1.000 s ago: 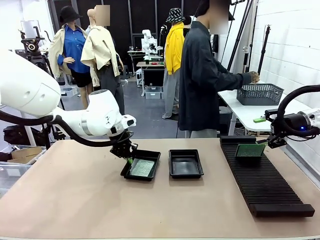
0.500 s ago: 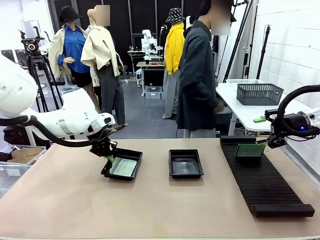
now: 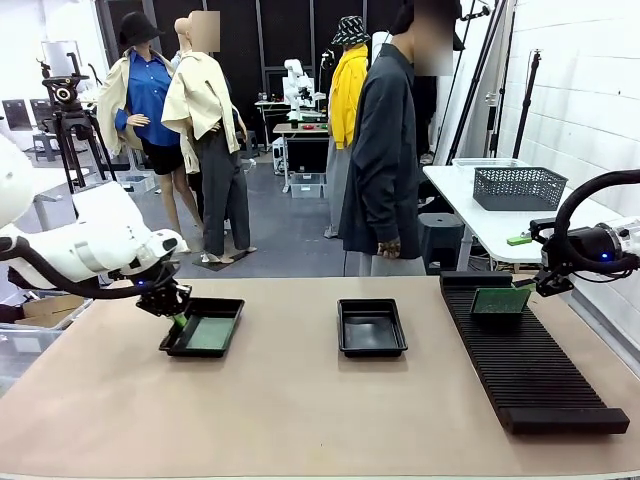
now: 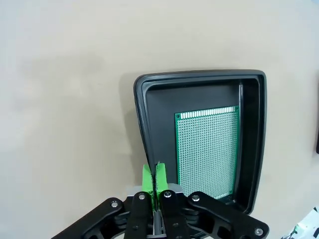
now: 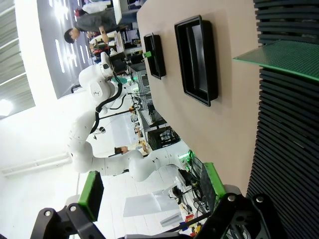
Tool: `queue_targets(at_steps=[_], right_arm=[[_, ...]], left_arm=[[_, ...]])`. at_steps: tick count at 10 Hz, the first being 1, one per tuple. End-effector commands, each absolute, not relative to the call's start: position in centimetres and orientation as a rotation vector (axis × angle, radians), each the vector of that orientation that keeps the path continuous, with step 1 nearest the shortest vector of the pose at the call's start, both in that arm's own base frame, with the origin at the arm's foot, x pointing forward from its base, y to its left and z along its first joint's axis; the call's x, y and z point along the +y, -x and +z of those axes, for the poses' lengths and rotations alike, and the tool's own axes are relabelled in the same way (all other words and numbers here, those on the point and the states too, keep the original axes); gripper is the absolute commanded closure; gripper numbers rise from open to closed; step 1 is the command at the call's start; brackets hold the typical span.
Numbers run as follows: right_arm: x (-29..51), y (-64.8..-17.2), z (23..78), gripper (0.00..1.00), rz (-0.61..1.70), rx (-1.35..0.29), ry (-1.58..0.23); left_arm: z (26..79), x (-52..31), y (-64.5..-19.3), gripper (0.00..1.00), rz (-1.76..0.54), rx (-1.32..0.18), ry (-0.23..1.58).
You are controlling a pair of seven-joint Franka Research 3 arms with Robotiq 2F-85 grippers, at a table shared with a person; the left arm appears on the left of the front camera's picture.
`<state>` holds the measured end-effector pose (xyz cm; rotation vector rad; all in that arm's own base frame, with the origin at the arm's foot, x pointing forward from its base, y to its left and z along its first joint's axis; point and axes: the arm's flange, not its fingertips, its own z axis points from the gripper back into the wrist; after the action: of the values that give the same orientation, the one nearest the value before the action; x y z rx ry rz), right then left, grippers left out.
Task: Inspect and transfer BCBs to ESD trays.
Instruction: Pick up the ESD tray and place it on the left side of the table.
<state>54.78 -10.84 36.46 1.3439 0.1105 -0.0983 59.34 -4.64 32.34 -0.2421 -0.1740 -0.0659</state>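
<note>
Left pincer (image 4: 154, 172): pressed together, green pads (image 4: 147, 178) clamped on the rim of the left tray (image 4: 199, 74), on one long side near a corner.
Left tray: at the left part of the worktop (image 4: 65, 99), on the robot's left; whether it rests on the surface or is lifted off it, I cannot tell.
Tray board (image 4: 207, 149): lies flat on the left tray's floor, against the long wall opposite the pincer, with bare black floor between it and the gripped side.
Left arm (image 3: 95, 245): comes in from the left edge, wrist bent down to the tray's left side.
Mid tray (image 3: 343, 330): flat at the centre of the worktop, well apart from the left tray and not touched by either pincer.
Rack (image 3: 530, 370): long, black and ribbed, running from the far right of the worktop toward the robot.
Rack board (image 3: 500, 299): stands tilted in the slots at the rack's far end.
Right pincer (image 5: 149, 191): jaws wide apart, nothing between them; it hangs just beside the rack's far right end, near the rack board but not touching it.
Person (image 3: 385, 150): in a dark coat at the far side of the worktop, one hand (image 3: 388, 247) hanging at the side.
Basket (image 3: 520, 188): grey mesh, on a white table behind, at the right.
</note>
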Motion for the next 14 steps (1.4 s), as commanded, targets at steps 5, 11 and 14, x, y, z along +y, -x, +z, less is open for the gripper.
queue_targets(at_steps=[5, 11, 14], right_arm=[[-10.7, -54.8, 36.5, 0.00, -0.092, 0.116, -1.341], [-10.7, -54.8, 36.5, 0.00, -0.092, 0.116, -1.341], [-10.7, -54.8, 36.5, 0.00, -0.092, 0.116, -1.341]], left_arm=[[33.1, 4.7, -59.1, 1.00, -0.128, -0.169, 0.268], [32.5, 12.1, -57.9, 1.00, -0.070, -0.127, 0.262], [32.1, 12.7, -58.0, 1.00, -0.055, -0.132, 0.277]])
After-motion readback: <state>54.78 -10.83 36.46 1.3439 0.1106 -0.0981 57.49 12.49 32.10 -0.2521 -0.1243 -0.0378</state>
